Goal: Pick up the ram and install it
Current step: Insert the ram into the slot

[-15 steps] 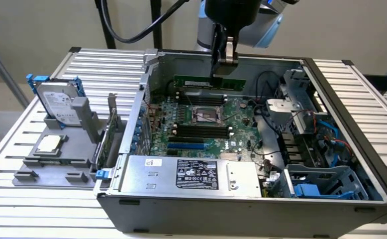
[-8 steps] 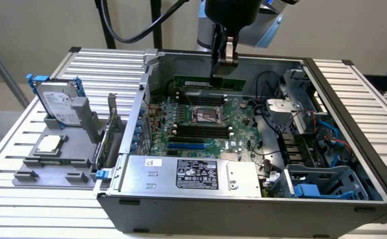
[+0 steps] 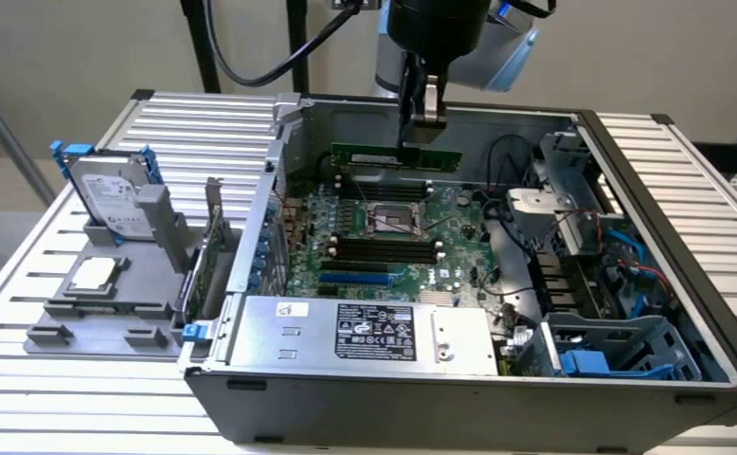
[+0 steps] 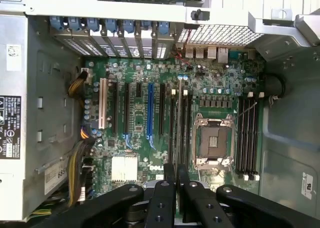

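ram (image 3: 371, 154) hangs clear — case walls (image 3: 343, 118) flank

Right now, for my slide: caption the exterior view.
Gripper holds the ram above the motherboard inside the open computer case.

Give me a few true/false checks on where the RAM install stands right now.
1. The gripper is shut on the ram over the open case. True.
2. The ram is seated in a slot on the motherboard. False: it hangs from the gripper, raised above the board.
3. The silver processor chip sits in the motherboard socket. False: the socket is empty; the chip lies on the grey holder outside the case, at the exterior view's left.
4. A hard drive stands upright on that grey holder. True.
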`<state>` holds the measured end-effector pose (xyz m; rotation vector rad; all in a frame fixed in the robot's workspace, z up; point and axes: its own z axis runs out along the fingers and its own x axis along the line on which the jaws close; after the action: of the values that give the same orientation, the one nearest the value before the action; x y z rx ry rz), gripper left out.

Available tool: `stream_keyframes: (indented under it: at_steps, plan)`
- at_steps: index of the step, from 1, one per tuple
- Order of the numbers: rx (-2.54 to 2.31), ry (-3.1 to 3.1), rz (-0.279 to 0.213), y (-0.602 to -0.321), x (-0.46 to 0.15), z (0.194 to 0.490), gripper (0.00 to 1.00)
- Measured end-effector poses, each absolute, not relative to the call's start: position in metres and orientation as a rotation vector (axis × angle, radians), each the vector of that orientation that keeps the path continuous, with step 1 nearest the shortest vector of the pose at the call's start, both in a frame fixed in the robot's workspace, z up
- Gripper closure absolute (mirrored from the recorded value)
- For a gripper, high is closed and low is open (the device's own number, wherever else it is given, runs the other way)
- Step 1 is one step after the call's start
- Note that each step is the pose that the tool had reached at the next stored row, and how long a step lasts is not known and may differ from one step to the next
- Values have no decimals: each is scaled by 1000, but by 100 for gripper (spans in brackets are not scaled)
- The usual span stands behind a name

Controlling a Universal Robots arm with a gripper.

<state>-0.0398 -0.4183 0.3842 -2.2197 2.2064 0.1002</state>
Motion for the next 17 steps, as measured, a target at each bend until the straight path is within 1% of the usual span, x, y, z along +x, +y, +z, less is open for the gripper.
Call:
stream_keyframes:
  at_steps: [8,17]
  plan:
    - [-2222,2209,95,-397,-40,370,87]
    - [-2227,2215,84,-394,-40,353,87]
